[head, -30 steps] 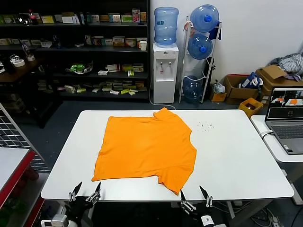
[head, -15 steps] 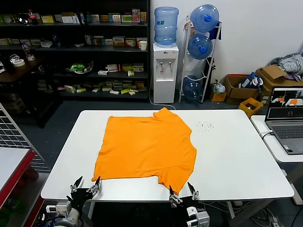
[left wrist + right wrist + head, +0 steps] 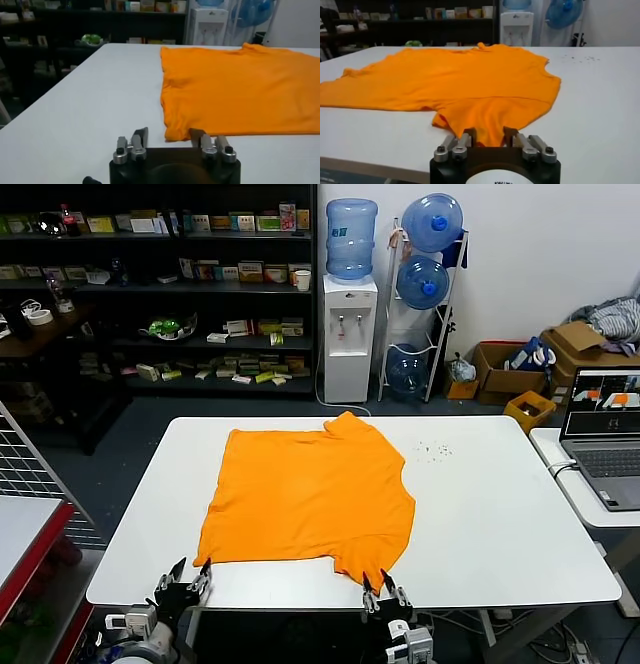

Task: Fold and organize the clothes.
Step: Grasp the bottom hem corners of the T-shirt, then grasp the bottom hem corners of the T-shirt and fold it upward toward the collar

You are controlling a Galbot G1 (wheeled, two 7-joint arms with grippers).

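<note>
The bright orange T-shirt [image 3: 310, 489] lies spread flat on the white table [image 3: 500, 514], with no lettering showing. My left gripper [image 3: 190, 577] is at the table's near edge, open, with the shirt's near left corner [image 3: 175, 132] between its fingertips. My right gripper [image 3: 380, 586] is at the near edge too, open, with the hem of the near sleeve [image 3: 487, 120] lying between its fingers. The shirt shows in the left wrist view [image 3: 235, 85] and the right wrist view [image 3: 470, 80].
A laptop [image 3: 605, 434] sits on a side table at the right. A water dispenser [image 3: 350, 334], bottle rack and dark shelves stand behind the table. Cardboard boxes [image 3: 500, 369] with a grey cloth heap are at the far right. Small specks [image 3: 435, 450] lie right of the shirt.
Both grippers have moved slightly forward to the shirt's near hem. The right one has also shifted left onto the sleeve. The shirt has not moved.
</note>
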